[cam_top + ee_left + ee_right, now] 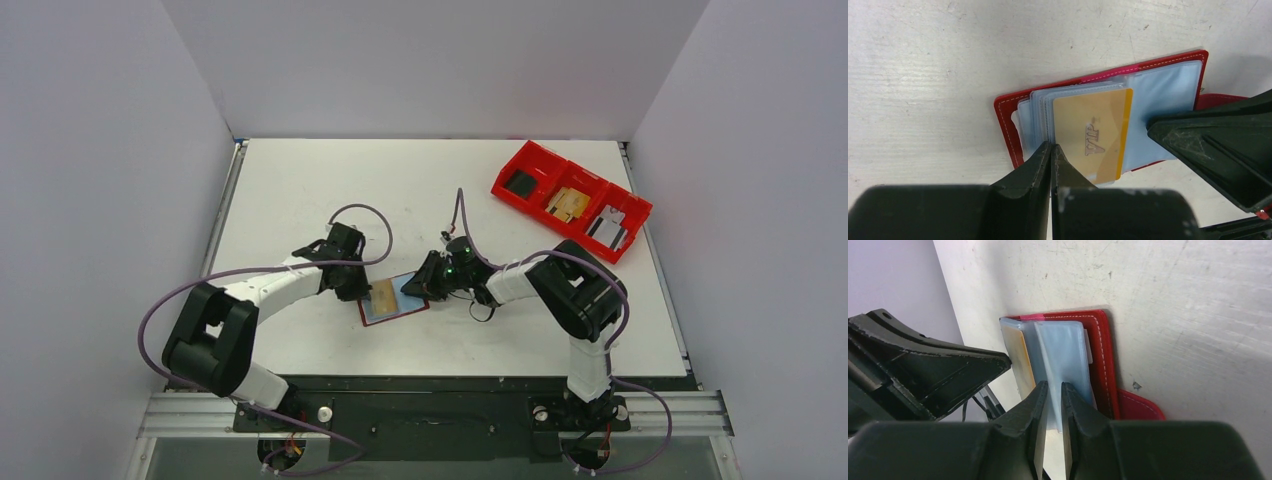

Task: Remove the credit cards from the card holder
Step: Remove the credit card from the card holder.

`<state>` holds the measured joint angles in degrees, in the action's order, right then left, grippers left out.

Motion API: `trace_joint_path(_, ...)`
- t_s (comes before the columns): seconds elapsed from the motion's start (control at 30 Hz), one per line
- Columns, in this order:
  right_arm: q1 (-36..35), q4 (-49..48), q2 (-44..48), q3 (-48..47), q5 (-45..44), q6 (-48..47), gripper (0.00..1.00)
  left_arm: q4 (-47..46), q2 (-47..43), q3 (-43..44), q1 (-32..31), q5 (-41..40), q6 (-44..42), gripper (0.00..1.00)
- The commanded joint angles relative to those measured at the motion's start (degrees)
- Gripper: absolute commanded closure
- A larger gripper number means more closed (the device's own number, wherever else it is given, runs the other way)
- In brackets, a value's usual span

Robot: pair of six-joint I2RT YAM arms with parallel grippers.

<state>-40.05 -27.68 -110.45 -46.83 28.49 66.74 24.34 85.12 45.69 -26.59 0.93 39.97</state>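
Observation:
The dark red card holder (395, 320) lies open on the table between my two grippers. Its pale blue clear sleeves fan up from it. A yellowish card marked VIP (1093, 135) sits on top of the sleeves, also seen in the top view (384, 296) and edge-on in the right wrist view (1020, 360). My left gripper (1051, 148) is shut, its tips at the left edge of that card. My right gripper (1054, 386) is slightly open at the pale blue sleeves (1063, 355) over the red cover (1103, 365). Other cards are hidden in the sleeves.
A bright red three-compartment bin (535, 150) stands at the back right, holding a dark item, yellowish cards and a grey-white item. Both grippers (362, 288) (412, 287) are close together over the holder. Grey walls enclose the table.

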Motion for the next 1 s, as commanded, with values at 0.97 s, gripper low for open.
trace_joint_path(0.97,-2.5,0.1,-1.8,-4.5,0.2,-1.7,0.98,-3.1,4.8,-0.4,-1.2,-0.4,1.3,1.0)
